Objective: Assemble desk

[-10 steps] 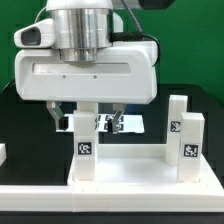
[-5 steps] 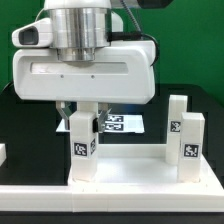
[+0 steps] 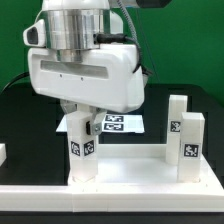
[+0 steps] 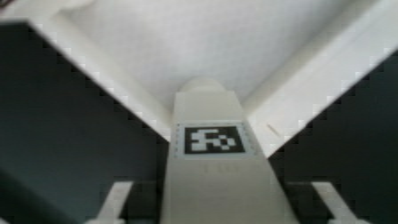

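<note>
The arm's big white wrist housing fills the upper part of the exterior view, tilted, and it hides a good deal — the gripper (image 3: 80,120) under it shows only as two grey fingers (image 3: 70,112) poking down on either side of a white square leg (image 3: 81,150). They are clamped on that leg near its top; in the wrist view the same post (image 4: 217,150) runs straight up the middle with a pale finger on each flank, blurred and cut off at the frame's edge.

Below that, the tabletop (image 3: 130,172) lies flat near the front, its raised rim visible, its front edge too, only its right end cropped out of the picture. The held leg stands upright at the tabletop's corner on the exterior view's left; whether it is seated in a socket I cannot tell — the joint is hidden behind the rim.

Legs counted: three in sight. One in the grip, two more upright at the exterior view's right (image 3: 186,145), standing one close behind the other, the rear one partly covered. Each carries black-and-white tags.

Behind the gripper, the marker board (image 3: 122,124) lies flat on the dark table (image 3: 25,120), mostly blocked — two tags readable, the rest hidden. A small white piece (image 3: 2,153) sits cut off at the exterior view's left edge; too little shows to name it.
</note>
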`<move>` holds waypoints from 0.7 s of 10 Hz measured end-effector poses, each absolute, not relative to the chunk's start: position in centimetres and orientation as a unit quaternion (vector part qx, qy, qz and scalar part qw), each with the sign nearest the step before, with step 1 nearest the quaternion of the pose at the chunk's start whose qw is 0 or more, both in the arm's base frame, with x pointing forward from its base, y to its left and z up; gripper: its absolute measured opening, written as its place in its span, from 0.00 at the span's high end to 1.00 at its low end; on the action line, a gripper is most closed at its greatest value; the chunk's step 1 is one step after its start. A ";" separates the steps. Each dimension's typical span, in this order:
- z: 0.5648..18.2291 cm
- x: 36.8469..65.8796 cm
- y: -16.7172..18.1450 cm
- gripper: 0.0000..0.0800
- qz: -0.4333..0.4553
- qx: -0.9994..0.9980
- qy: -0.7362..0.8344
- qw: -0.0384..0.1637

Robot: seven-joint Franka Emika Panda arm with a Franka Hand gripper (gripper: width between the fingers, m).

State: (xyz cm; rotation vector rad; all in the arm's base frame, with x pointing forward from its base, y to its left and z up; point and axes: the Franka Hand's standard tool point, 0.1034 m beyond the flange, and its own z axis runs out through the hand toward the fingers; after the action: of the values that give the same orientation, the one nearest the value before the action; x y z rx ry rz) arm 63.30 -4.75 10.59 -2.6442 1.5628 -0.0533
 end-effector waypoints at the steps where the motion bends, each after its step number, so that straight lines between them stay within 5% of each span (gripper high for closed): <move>1: 10.6 63.3 -4.8 0.64 -0.011 -0.805 0.591 0.044; 3: 10.6 63.4 -4.9 0.64 0.002 -0.685 0.726 0.059; 6: 10.6 63.4 -4.6 0.64 0.001 -0.687 0.724 0.058; 7: 10.6 63.3 -4.7 0.48 -0.006 -0.762 0.646 0.047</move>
State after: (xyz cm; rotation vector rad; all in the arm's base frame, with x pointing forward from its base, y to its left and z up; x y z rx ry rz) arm 63.27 -4.68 10.58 -2.3243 1.9718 -0.0177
